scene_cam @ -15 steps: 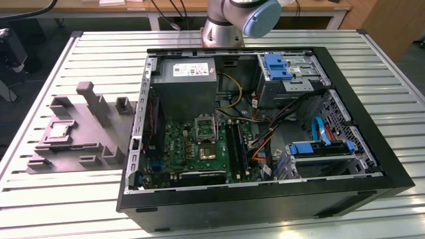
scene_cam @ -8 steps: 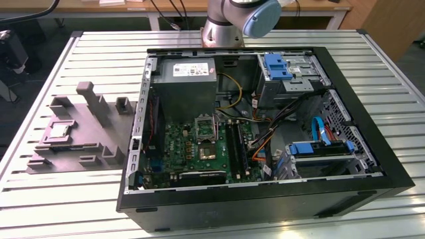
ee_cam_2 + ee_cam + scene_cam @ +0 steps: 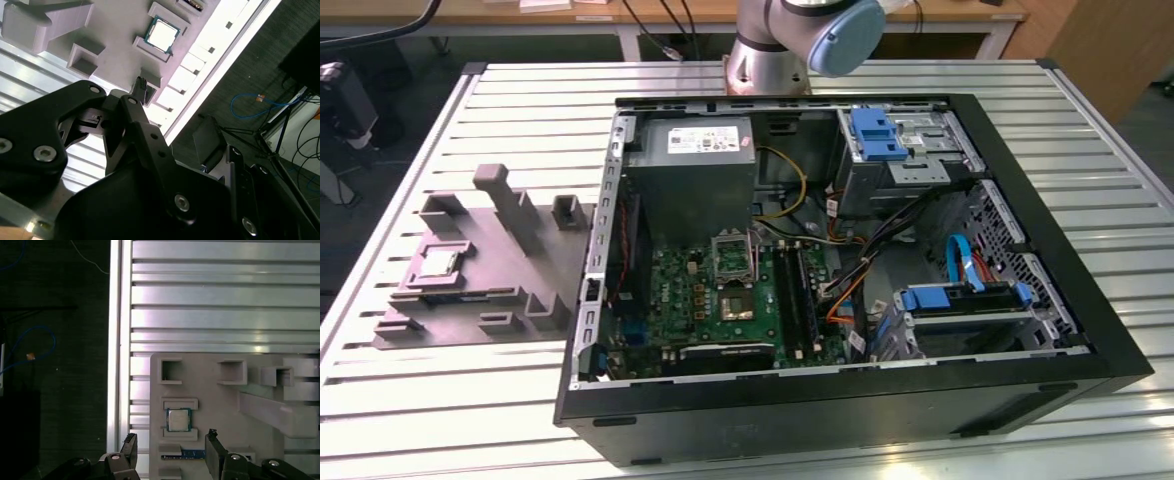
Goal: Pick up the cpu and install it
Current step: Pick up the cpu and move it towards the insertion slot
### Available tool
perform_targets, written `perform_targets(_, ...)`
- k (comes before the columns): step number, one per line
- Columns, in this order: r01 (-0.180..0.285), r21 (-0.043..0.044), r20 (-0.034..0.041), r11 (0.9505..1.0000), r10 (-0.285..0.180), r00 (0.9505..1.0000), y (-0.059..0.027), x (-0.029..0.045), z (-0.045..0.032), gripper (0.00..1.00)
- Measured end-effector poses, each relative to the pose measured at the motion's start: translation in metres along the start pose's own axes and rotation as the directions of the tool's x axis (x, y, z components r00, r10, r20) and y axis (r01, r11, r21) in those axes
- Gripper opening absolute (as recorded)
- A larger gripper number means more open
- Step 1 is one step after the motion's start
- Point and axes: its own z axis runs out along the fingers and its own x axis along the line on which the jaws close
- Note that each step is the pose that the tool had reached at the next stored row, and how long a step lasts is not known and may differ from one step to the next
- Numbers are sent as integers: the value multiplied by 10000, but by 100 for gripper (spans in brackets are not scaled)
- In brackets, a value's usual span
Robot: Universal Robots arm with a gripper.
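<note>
- Silvery-grey metal tops the cpu [image 3: 178, 420], which lies flat in a shallow square pocket of the grey moulded tray [image 3: 220, 405], with raised blocks on 2 opposite sides.
- Black and released, the end effector [image 3: 171, 436] holds nothing. In the first wrist view its 2 fingers [image 3: 213, 452] stand wide apart, the cpu sits between their lines, and neither finger touches it.
- In the second wrist view the cpu [image 3: 162, 35] sits face up in that pocket, a thin darker rim around its pale top.
- In the exterior view the tray [image 3: 494, 270] rests on the slatted aluminium surface [image 3: 1014, 85], just beside the open computer case [image 3: 1081, 340] and on the exterior view's left of it. The cpu [image 3: 438, 262] shows as a pale square near the tray's outer side.
- Inside the case a green motherboard [image 3: 707, 300] lies flat, and the arm [image 3: 781, 40] stands behind the case on the surface.
</note>
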Motion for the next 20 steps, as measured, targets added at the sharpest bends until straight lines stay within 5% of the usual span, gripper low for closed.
perform_targets(20, 0, 0, -1, 10000, 0, 10000, -8, 0, 102, 65)
